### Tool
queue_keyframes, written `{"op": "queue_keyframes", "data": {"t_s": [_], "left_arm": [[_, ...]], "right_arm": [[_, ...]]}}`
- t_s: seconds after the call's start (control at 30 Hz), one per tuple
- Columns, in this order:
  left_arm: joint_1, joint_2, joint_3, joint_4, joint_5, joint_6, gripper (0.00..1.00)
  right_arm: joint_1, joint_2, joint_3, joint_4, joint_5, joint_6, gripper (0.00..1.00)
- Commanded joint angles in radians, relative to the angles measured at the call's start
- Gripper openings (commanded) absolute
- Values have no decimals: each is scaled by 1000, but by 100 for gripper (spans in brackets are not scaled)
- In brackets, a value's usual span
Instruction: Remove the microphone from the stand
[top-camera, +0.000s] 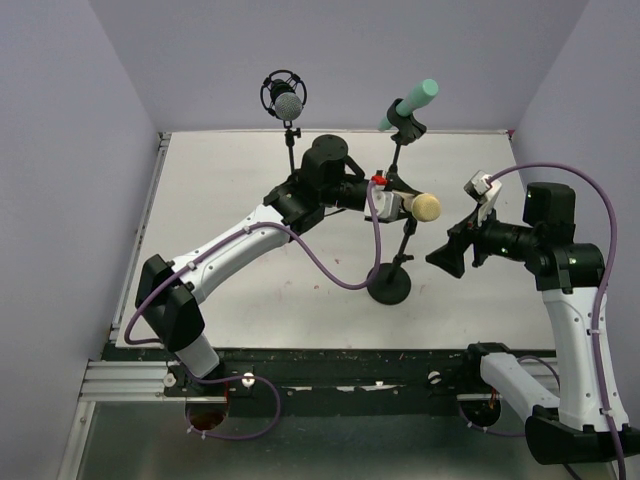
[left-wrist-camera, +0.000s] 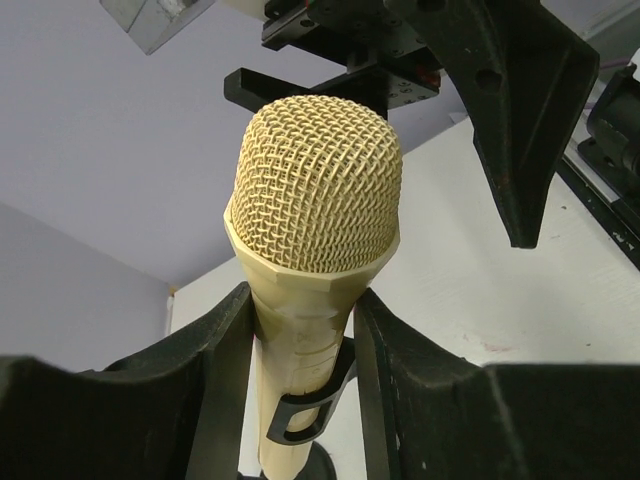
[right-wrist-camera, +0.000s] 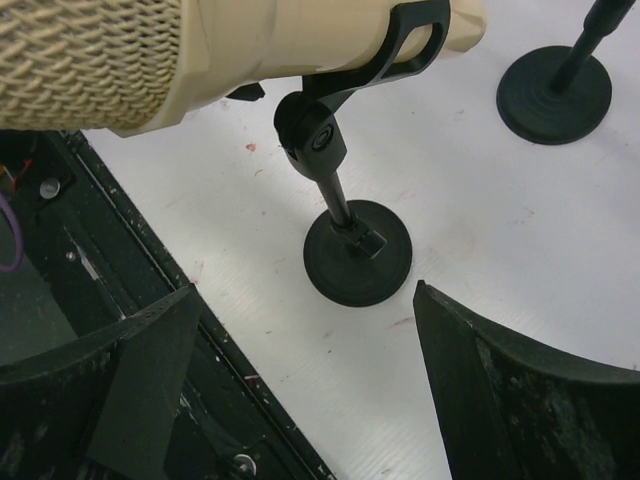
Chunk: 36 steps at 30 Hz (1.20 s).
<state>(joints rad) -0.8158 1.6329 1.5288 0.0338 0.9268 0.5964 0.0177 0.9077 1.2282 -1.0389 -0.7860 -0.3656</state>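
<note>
Three stands sit on the tabletop (top-camera: 230, 190). The one that matters is the near stand (top-camera: 390, 285), whose clip (right-wrist-camera: 400, 55) carries the cream microphone (left-wrist-camera: 315, 180) well above the surface. The microphone's long axis lies nearly level and runs mostly front to back in the top view, with the mesh head toward the front edge of the table and the tail toward the back.

The left gripper (left-wrist-camera: 302, 300) meets it from the left side, across that same axis. Its fingers (left-wrist-camera: 225, 390) are narrowed against the two sides of the handle just behind the head, beside the clip. Whether they press firmly I cannot tell.

The right gripper (top-camera: 447, 255) hangs wide, holding nothing, just beyond the head and facing it. The left arm is plainly the nearer.

Since the clip cradles the handle from beneath, the way out is probably upward, or back along the handle toward the back of the table. A sideways drag would likely tip the stand.
</note>
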Motion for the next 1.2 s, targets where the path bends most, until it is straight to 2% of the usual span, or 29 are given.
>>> {"op": "queue_keyframes", "data": {"t_s": [0.0,0.1,0.27,0.5,0.7,0.87,1.0,1.03,1.07,1.1,1.17], "left_arm": [[-3,-30,-10,77,-63,-56,29],[1,-65,-41,109,-118,-98,22],[9,-128,-93,135,-213,-86,8],[15,-214,-131,84,-367,12,3],[14,-232,-93,-12,-477,65,0],[15,-228,-108,-12,-675,-9,0],[15,-222,-101,-32,-724,-67,0],[15,-220,-95,-32,-730,-81,4],[14,-217,-91,-32,-730,-95,15],[14,-216,-93,-32,-718,-99,31],[15,-219,-96,-69,-691,-109,56]], "right_arm": [[-1,-3,-79,147,1,95,93],[1,13,-134,226,-27,140,92],[-1,46,-187,321,-48,148,91],[1,99,-219,431,-71,177,91],[4,138,-220,485,-87,177,90],[14,155,-220,511,-84,180,89],[28,168,-188,513,-85,194,89],[33,169,-173,507,-87,192,89],[33,174,-159,498,-87,191,89],[34,178,-145,485,-88,188,89],[37,184,-112,464,-93,186,89]]}}
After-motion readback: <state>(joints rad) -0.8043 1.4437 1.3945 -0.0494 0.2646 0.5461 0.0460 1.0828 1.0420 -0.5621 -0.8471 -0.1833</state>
